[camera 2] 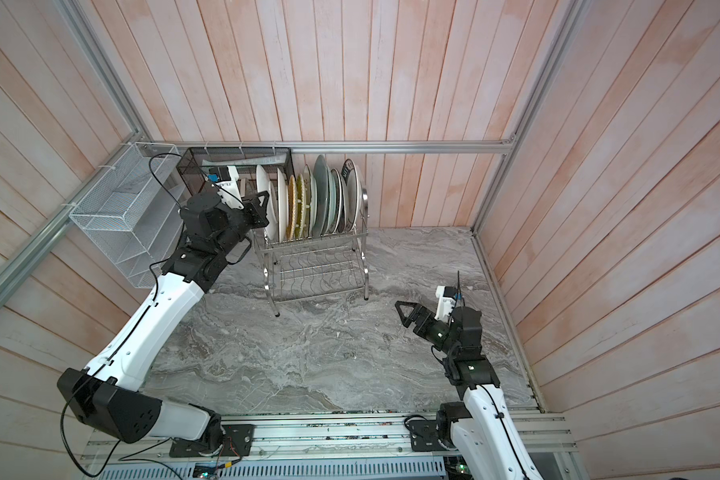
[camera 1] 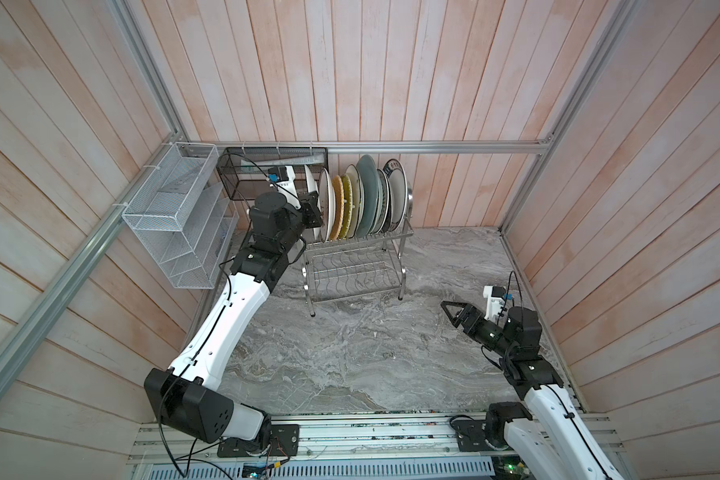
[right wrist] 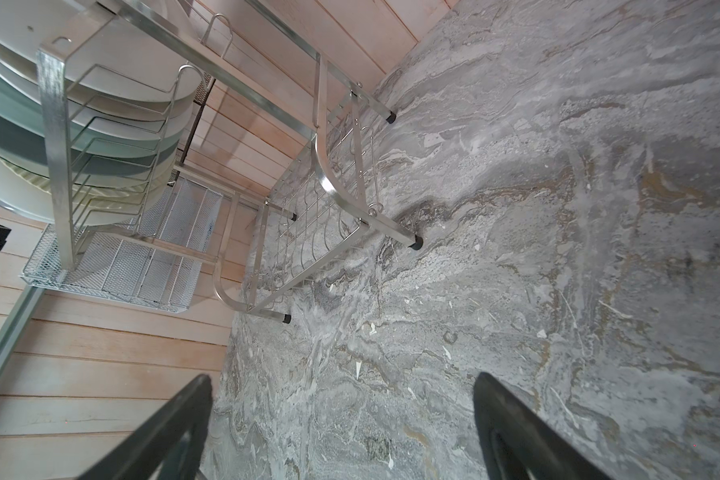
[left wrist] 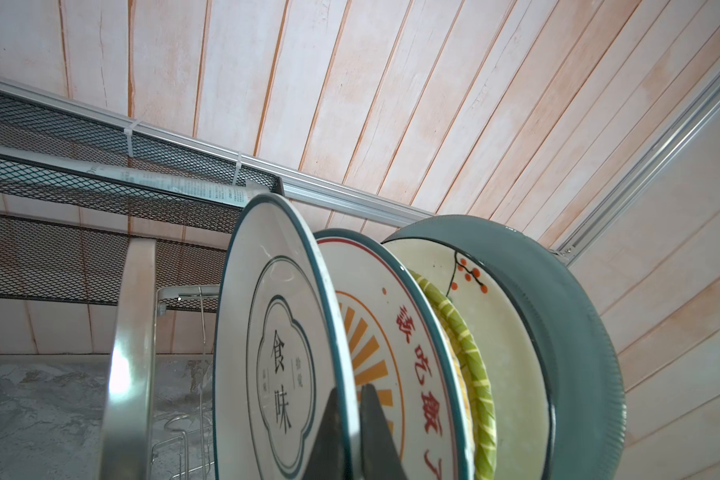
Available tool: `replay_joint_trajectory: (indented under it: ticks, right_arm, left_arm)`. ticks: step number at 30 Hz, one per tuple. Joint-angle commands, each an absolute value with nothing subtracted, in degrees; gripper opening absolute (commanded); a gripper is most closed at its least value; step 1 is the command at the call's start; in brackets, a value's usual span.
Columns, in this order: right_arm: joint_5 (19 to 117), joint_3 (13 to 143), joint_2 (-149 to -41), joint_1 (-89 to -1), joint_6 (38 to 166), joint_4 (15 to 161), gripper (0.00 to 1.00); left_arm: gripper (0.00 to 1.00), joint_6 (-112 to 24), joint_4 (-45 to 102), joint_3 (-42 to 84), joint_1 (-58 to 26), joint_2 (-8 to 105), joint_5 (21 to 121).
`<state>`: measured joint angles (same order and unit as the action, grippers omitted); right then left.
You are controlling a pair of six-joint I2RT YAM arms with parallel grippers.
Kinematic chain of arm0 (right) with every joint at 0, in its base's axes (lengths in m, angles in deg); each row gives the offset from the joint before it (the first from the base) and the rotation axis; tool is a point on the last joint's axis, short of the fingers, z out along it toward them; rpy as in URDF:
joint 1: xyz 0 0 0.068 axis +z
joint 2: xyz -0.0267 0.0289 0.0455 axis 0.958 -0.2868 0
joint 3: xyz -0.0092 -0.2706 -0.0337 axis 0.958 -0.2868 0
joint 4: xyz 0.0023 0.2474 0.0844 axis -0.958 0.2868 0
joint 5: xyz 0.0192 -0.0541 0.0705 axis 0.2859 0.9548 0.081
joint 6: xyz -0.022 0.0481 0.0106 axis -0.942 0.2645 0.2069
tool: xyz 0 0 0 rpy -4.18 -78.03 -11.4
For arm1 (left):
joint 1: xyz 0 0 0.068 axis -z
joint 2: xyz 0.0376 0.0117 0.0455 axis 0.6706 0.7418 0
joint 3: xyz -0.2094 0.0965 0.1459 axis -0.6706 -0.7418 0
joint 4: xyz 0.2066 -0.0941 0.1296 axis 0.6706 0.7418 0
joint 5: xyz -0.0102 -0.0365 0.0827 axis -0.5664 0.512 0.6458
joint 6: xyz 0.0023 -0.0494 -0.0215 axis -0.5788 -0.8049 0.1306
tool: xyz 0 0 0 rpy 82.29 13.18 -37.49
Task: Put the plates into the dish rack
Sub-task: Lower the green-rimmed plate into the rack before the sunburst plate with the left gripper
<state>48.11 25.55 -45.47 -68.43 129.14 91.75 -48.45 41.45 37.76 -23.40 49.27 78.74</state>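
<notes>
The dish rack [camera 1: 352, 266] [camera 2: 316, 270] of shiny steel wire stands at the back of the table. Several plates [camera 1: 366, 199] [camera 2: 321, 195] stand on edge in its upper tier; the lower tier holds nothing. My left gripper [camera 1: 313, 208] [left wrist: 352, 419] is shut on the rim of the blue-ringed white plate [left wrist: 275, 332] [camera 2: 262, 180] at the row's left end. Behind it stand the sunburst plate [left wrist: 395, 332], a green woven plate [left wrist: 474, 357] and a teal one [left wrist: 558, 332]. My right gripper [camera 1: 449, 315] [right wrist: 341, 378] hangs open over bare table at the right.
A white mesh organizer [camera 1: 175, 216] hangs on the left wall. A black mesh basket [camera 1: 267, 166] sits on the back rail, close behind my left wrist. The rack's side frame [left wrist: 129, 353] is just beside the held plate. The marble tabletop [camera 1: 350, 353] lies in front.
</notes>
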Motion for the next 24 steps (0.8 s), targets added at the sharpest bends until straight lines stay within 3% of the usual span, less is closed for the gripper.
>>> replay_joint_trajectory:
  ticks: [1, 11, 14, 19, 24]
  right_arm:
    - [47.51, 24.61, -45.0, -68.03, 129.6, 90.3, 0.98]
    - [47.15, 24.4, -44.87, -67.95, 129.8, 90.43, 0.98]
    - [47.16, 24.34, -44.73, -68.06, 129.76, 90.52, 0.98]
    - [47.01, 24.06, -44.69, -67.98, 130.0, 90.43, 0.98]
    - [46.83, 24.12, -44.67, -68.04, 130.06, 90.48, 0.98]
  left_arm:
    - [0.0, -44.9, 42.59, 40.25, -22.57, 49.52, 79.94]
    - [0.01, -43.85, 40.67, 36.73, -20.67, 48.68, 80.51]
    - [0.08, -43.13, 40.52, 36.22, -19.85, 48.46, 80.7]
    - [0.09, -39.57, 40.73, 36.23, -17.83, 48.39, 82.88]
    - [0.18, -39.94, 40.43, 35.19, -17.79, 47.63, 83.05]
